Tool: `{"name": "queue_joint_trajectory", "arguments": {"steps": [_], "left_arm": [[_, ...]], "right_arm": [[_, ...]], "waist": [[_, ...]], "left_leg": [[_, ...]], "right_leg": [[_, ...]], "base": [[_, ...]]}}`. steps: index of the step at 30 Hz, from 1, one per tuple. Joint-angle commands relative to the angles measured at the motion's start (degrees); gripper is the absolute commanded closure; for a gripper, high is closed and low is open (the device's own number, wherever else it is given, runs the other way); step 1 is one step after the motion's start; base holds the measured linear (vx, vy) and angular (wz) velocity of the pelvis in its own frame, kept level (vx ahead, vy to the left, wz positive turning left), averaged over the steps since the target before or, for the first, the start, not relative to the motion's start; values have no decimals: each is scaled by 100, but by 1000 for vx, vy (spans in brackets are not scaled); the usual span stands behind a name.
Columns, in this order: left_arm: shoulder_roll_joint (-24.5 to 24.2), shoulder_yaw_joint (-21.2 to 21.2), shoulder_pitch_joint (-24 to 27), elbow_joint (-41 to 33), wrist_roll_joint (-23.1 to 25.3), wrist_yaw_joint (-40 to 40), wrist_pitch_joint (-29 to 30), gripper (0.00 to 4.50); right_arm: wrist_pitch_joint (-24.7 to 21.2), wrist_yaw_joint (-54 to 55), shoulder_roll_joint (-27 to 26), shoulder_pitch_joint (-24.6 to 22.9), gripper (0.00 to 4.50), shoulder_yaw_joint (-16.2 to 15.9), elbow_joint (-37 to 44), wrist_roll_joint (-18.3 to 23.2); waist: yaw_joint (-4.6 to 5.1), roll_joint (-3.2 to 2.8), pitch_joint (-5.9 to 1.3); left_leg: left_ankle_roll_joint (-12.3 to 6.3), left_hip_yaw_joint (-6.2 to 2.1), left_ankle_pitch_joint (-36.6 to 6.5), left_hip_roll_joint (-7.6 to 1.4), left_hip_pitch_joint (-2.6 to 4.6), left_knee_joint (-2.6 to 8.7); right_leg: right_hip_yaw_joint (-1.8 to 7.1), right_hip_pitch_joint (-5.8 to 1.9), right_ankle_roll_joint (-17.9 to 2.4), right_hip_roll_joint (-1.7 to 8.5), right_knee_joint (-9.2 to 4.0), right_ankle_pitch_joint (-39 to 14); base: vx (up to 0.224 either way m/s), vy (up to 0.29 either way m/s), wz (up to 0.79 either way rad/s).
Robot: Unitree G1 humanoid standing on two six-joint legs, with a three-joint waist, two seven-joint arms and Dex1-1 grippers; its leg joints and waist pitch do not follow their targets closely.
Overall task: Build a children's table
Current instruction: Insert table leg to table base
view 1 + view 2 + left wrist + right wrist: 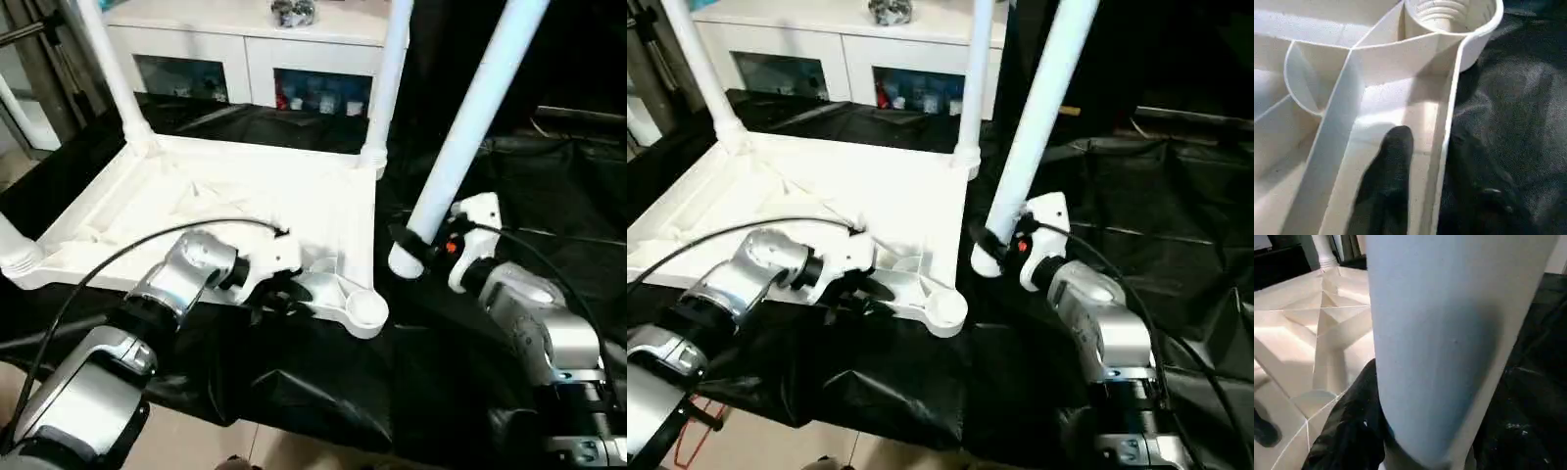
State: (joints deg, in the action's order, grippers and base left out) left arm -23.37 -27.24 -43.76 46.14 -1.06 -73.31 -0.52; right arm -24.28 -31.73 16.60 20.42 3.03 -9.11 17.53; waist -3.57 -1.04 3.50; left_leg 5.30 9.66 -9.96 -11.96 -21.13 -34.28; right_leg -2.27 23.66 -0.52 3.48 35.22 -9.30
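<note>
The children's table top lies upside down on a black cloth, ribbed underside up. Two white legs stand in its far sockets, and a third rises at the near left corner. The near right socket holds no leg. My left gripper straddles the rim beside that socket: one black finger is inside the rim with a gap to the wall, the other is outside over the cloth. My right gripper is shut on the fourth leg, tilted, its lower end just right of the empty socket.
A white cabinet with glass doors stands behind the table. The black cloth covers the work surface to the right, lying in wrinkles. A black cable loops over my left forearm.
</note>
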Motion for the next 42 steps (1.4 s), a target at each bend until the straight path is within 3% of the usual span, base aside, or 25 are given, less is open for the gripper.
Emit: {"name": "queue_joint_trajectory", "arguments": {"steps": [1, 4, 11, 13, 15, 16, 19, 20, 23, 24, 25, 26, 28, 32, 33, 35, 36, 39, 42], "left_arm": [[-23, 62, -152, 125, 75, -122, -94, 357], [-8, 110, -161, 237, 38, -178, -139, 403], [31, 370, -149, 363, -144, -376, -127, 442], [-17, 514, -89, 304, -280, -446, 13, 449], [-66, 589, -31, 233, -345, -470, 162, 450], [-74, 603, -23, 224, -354, -475, 184, 450], [-154, 667, 119, 77, -332, -357, 619, 450], [-122, 752, 169, 38, -326, -124, 826, 450], [42, 900, 258, -92, -297, 462, 1196, 450], [129, 936, 287, -159, -271, 701, 1293, 450], [232, 972, 328, -263, -259, 915, 1393, 450], [343, 1007, 375, -389, -263, 1108, 1493, 450], [522, 1033, 496, -694, -296, 1250, 1627, 450], [629, 893, 670, -917, -211, 1175, 1232, 450], [622, 856, 705, -951, -187, 1148, 1122, 450], [607, 803, 753, -1026, -145, 1137, 1006, 450], [584, 763, 783, -1051, -98, 1139, 909, 450], [532, 719, 859, -1135, 59, 1221, 870, 450], [572, 835, 871, -1161, 61, 1376, 1045, 405]], "right_arm": [[-20, -3, 68, 23, 260, 9, 183, -19], [-18, 14, 83, 25, 260, 15, 169, -40], [-28, 5, 57, 28, 260, -27, 175, -24], [-38, -38, 49, 61, 260, -79, 149, -26], [-47, -76, 49, 103, 260, -112, 127, -26], [-50, -81, 49, 111, 260, -117, 124, -25], [-61, -153, 39, 202, 260, -154, 83, -1], [-69, -181, 22, 249, 260, -169, 55, 16], [-80, -185, -49, 329, 260, -215, -6, 27], [-78, -184, -77, 350, 260, -242, -29, 19], [-66, -180, -109, 372, 260, -279, -63, 7], [-56, -181, -141, 397, 260, -310, -100, 1], [-36, -186, -207, 450, 260, -362, -169, -16], [-21, -176, -285, 515, 260, -392, -264, -41], [-36, -171, -292, 524, 260, -402, -262, -43], [-69, -184, -295, 540, 260, -418, -254, -37], [-85, -210, -298, 547, 260, -441, -253, -30], [-36, -261, -281, 574, 260, -518, -328, -84], [-23, -271, -286, 646, 260, -500, -396, -75]], "waist": [[-17, -37, -444], [-15, -39, -442], [3, -16, -454], [19, 101, -453], [22, 50, -446], [26, 88, -445], [42, 63, -432], [45, 115, -430], [56, 113, -415], [67, 184, -410], [52, 148, -402], [61, 182, -412], [51, 182, -419], [-29, 167, -418], [-24, 282, -422], [-74, 208, -425], [-71, 201, -425], [-89, 236, -419], [-98, 267, -415]], "left_leg": [[39, 18, -1305, -12, 63, 374], [43, 14, -1309, -19, 63, 379], [-28, 16, -1132, -12, 32, 369], [-93, 29, -1032, -16, 15, 369], [-121, 27, -1004, -15, 21, 364], [-130, 32, -1006, -13, 21, 366], [-136, 25, -1027, -26, 20, 374], [-128, 29, -1047, -35, 32, 376], [-127, 32, -1082, -30, 31, 373], [-148, 39, -1070, -23, 22, 373], [-153, 36, -1061, -24, 27, 371], [-159, 40, -1019, -26, 14, 365], [-205, 41, -920, -33, 11, 364], [-232, 47, -944, -43, 37, 372], [-239, 59, -921, -41, 19, 378], [-215, 45, -897, -59, 47, 386], [-201, 44, -916, -65, 47, 391], [-130, 41, -1053, -66, 54, 409], [-90, 47, -1107, -57, 54, 409]], "right_leg": [[183, -358, -1196, 321, -445, -1355], [185, -355, -1190, 322, -446, -1391], [187, -382, -1265, 331, -420, -1142], [185, -394, -1285, 331, -406, -1062], [185, -381, -1283, 341, -404, -1134], [185, -381, -1270, 339, -408, -1175], [187, -364, -1225, 345, -415, -1324], [186, -362, -1232, 348, -398, -1362], [180, -352, -1182, 351, -415, -1575], [178, -352, -1125, 348, -442, -1679], [181, -336, -1083, 358, -449, -1783], [180, -349, -1060, 350, -442, -1763], [185, -346, -1080, 364, -440, -1690], [192, -304, -1034, 352, -452, -1674], [189, -315, -978, 345, -452, -1652], [196, -289, -945, 370, -435, -1643], [195, -287, -944, 366, -436, -1630], [191, -286, -902, 360, -439, -1651], [195, -283, -856, 369, -455, -1810]], "base": [[0, 0, 0], [0, 0, 0], [0, 0, 0], [0, 0, 0], [0, 0, 0], [0, 0, 0], [0, 0, 0], [0, 0, 0], [0, 0, 0], [0, 0, 0], [0, 0, 0], [0, 0, 0], [0, 0, 0], [0, 0, 0], [0, 0, 0], [0, 0, 0], [0, 0, 0], [0, 0, 0], [0, 0, 0]]}}
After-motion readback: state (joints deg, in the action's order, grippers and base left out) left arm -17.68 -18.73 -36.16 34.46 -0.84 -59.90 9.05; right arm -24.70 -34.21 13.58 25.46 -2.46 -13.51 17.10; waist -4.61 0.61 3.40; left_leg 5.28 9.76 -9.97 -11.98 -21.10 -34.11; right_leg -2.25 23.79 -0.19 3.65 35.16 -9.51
